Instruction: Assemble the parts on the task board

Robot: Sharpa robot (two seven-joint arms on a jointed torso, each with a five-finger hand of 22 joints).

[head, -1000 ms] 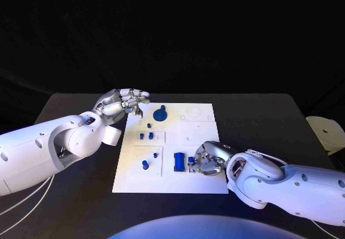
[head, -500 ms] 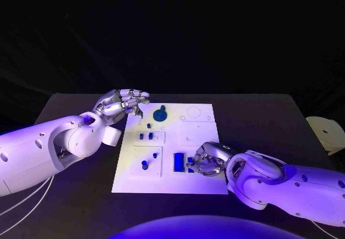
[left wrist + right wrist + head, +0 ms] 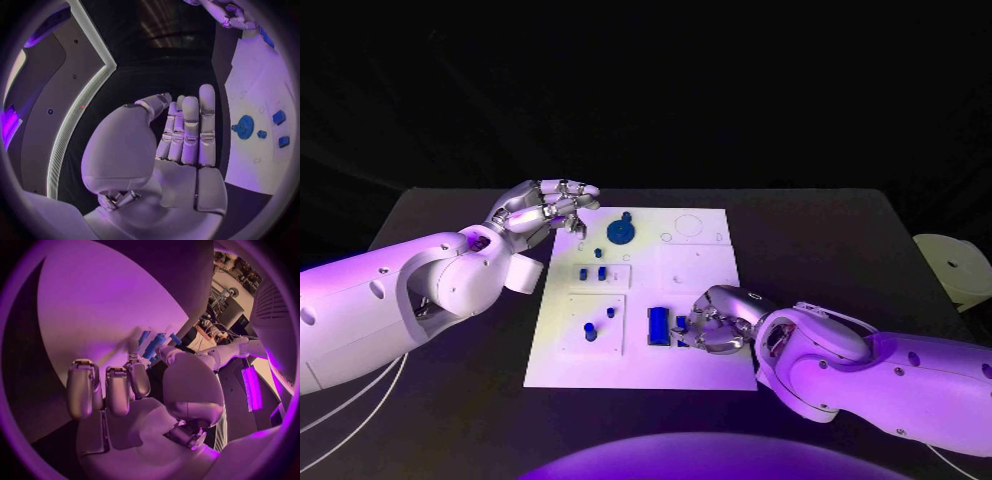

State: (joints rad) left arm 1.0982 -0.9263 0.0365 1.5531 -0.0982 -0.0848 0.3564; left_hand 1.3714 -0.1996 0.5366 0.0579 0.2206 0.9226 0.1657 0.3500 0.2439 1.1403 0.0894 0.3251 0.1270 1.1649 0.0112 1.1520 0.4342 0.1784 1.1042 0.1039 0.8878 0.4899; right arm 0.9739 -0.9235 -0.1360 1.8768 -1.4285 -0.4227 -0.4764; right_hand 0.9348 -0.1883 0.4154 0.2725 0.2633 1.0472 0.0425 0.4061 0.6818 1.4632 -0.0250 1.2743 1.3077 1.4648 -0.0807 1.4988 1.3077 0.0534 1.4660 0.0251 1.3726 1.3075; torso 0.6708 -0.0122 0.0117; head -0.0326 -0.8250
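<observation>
Task board lies mid-worktop, white plate, long axis running away from the robot.

Left hand hovers at the board's far left corner, just off its edge, holding nothing. Left wrist view: fingers straight and close side by side, thumb apart, palm facing away from the board.

Right hand is over the board's near right part, fingers curled in twd a small blue part at the fingertips. Whether it's actually pinched — cannot tell from head view. Right wrist view: blue pieces sit right at the tips of the thumb and nearest finger, other fingers bent, not touching them; contact unclear.

Other parts on board: blue gear near the far left corner, also seen in left wrist view; two small blue pegs in a recessed panel mid-left; blue pieces in the panel nearer the robot; upright blue block just left of the right hand.
</observation>
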